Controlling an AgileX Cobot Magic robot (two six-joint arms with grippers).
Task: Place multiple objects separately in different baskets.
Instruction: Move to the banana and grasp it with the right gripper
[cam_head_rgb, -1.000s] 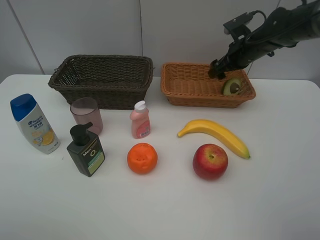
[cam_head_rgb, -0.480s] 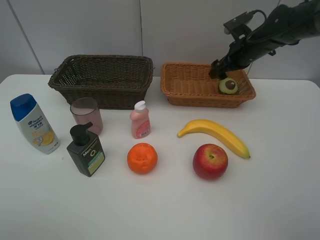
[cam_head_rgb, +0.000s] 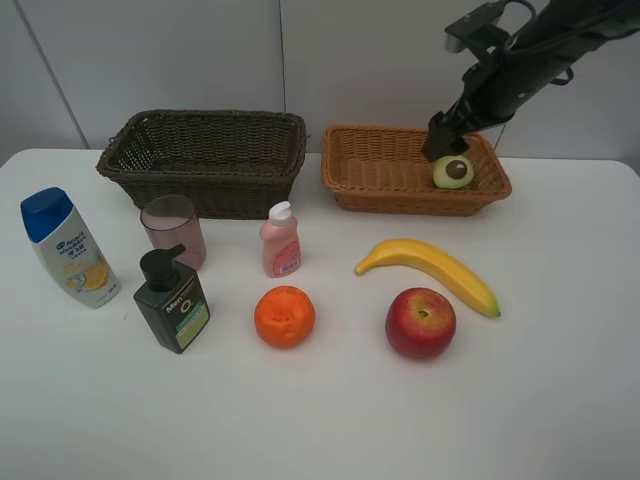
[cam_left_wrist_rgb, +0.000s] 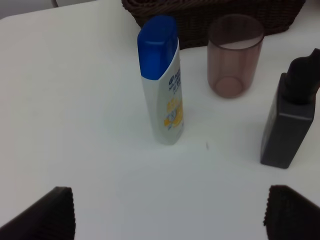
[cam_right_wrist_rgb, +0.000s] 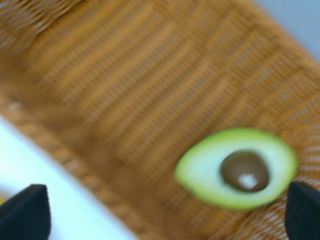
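The right gripper (cam_head_rgb: 438, 148) hangs in the upper right of the high view, over the right end of the shallow light orange-tan wicker basket (cam_head_rgb: 400, 203). Its jaws are spread wide with nothing between them. Just beneath the tips lies the green avocado half (cam_head_rgb: 453, 171), cut face and dark stone up. It is on the basket floor near the far right wall and free of the fingers.

To my eye this drop is done, and the job now is getting out cleanly. The fingers are already above the woven rim, so the arm can swing. A sideways move from this height should clear the wicker and the avocado.

Below the basket, in the lower right, wait the curved yellow banana (cam_head_rgb: 430, 268) and the round red apple (cam_head_rgb: 420, 322), with the round orange (cam_head_rgb: 285, 316) left of centre. The banana is nearest and looks easiest to take across its middle.

The left gripper (cam_left_wrist_rgb: 167, 215) is out of the high view. Its wrist camera shows it open wide above the white table (cam_head_rgb: 560, 400), facing the upright white blue-capped shampoo bottle (cam_left_wrist_rgb: 162, 80). The translucent pink cup (cam_left_wrist_rgb: 235, 55) and the dark square pump bottle (cam_left_wrist_rgb: 290, 125) stand beside that bottle. The small pink bottle (cam_head_rgb: 280, 240) stands in front of the deep dark brown wicker basket (cam_head_rgb: 200, 185) at upper left, which looks empty.
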